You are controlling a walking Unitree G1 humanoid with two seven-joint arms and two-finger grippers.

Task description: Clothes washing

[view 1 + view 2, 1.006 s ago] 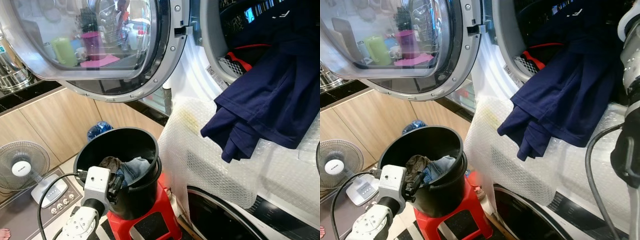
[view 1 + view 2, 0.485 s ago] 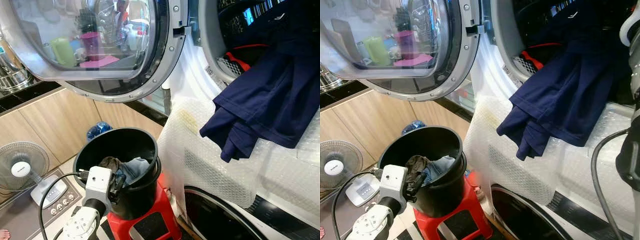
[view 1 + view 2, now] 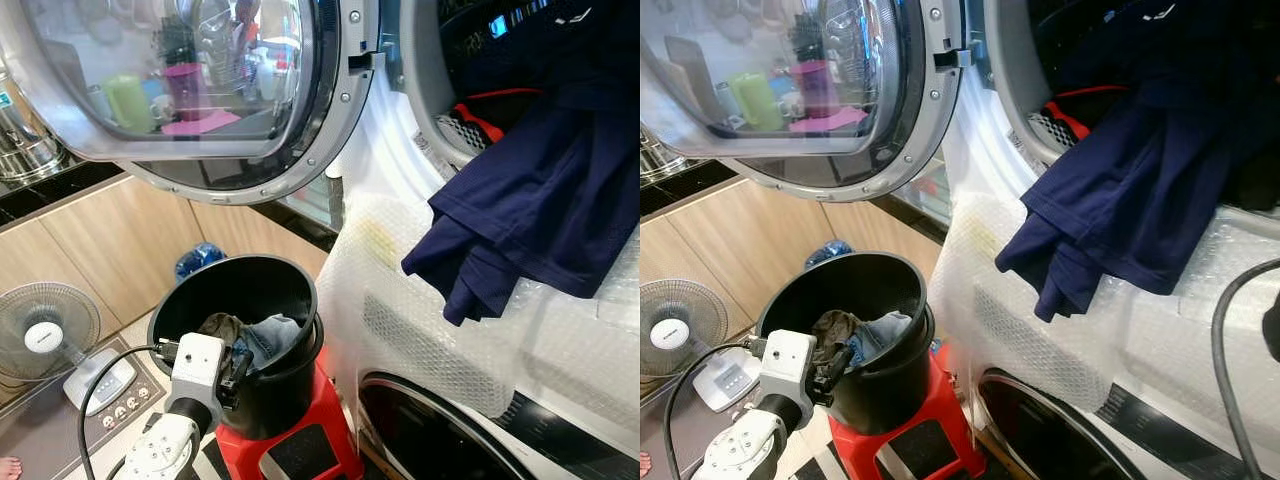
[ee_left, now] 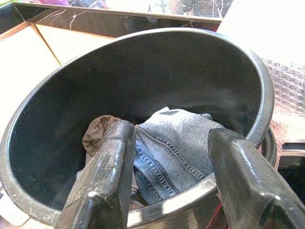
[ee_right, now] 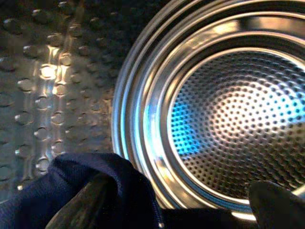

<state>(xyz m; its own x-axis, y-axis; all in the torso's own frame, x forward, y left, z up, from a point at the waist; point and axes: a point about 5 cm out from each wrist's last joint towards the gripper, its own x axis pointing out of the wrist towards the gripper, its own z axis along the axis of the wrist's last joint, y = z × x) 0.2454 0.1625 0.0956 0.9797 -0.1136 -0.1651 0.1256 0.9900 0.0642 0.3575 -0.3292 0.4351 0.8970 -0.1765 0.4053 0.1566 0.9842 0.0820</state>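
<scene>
Left gripper (image 4: 171,133): hovered just over the near rim of a black bucket (image 3: 290,290), its two black fingers spread wide and holding nothing. Aimed down at the clothes inside, presumably so that the next piece could be picked out for the wash.

Right gripper (image 5: 181,205): reached up inside the steel drum (image 5: 228,109) of the washing machine, fingers also well apart. Navy cloth draped across one finger (image 5: 88,200), lying on it and not pinched, so judged as being let go or pushed further in.

Navy garment (image 3: 540,210): half loaded. Upper part inside the drum mouth, lower part spilling out over the rim and hanging down the front of the machine onto a sheet of bubble wrap (image 3: 440,330). Likely needed another push before the door could close.

Round glass door (image 3: 340,110): swung fully open to the robot's left, clear of the loading path.

Bucket stood on a red stool (image 3: 330,440) just beside the machine, probably to raise the laundry within easy reach of the arm.

Counted: one bucket, one stool, one open door. Two pieces in the bucket, blue jeans (image 3: 272,338) and a brown item (image 3: 222,326) touching them. One navy garment at the drum, plus a red-trimmed piece (image 3: 478,125) behind it, too hidden to identify. One white fan (image 3: 45,335) on the floor, well apart.
</scene>
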